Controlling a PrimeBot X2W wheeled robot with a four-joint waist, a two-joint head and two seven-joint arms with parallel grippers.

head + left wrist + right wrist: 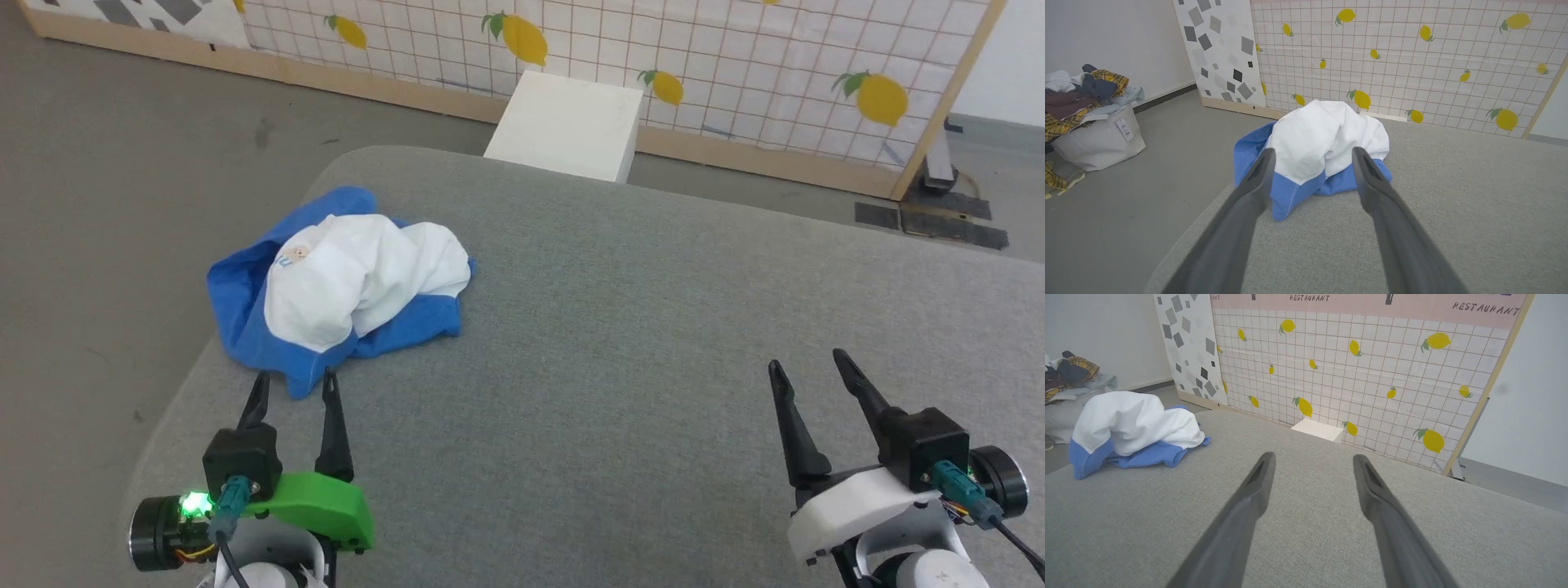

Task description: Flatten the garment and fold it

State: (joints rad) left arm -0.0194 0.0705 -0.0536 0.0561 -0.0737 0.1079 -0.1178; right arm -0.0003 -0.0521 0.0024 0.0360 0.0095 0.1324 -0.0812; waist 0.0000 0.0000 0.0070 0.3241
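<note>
The garment (347,282) lies crumpled in a heap near the far left corner of the grey padded table (620,327), white body on top with blue sleeves bunched underneath. My left gripper (295,378) is open just in front of the heap's near blue edge, its fingertips close to the cloth and nothing between them. In the left wrist view the garment (1318,143) sits right beyond the spread fingers (1257,175). My right gripper (808,359) stands open over bare table at the lower right, far from the garment (1133,428).
A white box (567,122) stands behind the table against a lemon-patterned tiled panel (735,57). On the floor to the left is a white bag heaped with clothes (1084,118). The table's left edge curves away close to the garment.
</note>
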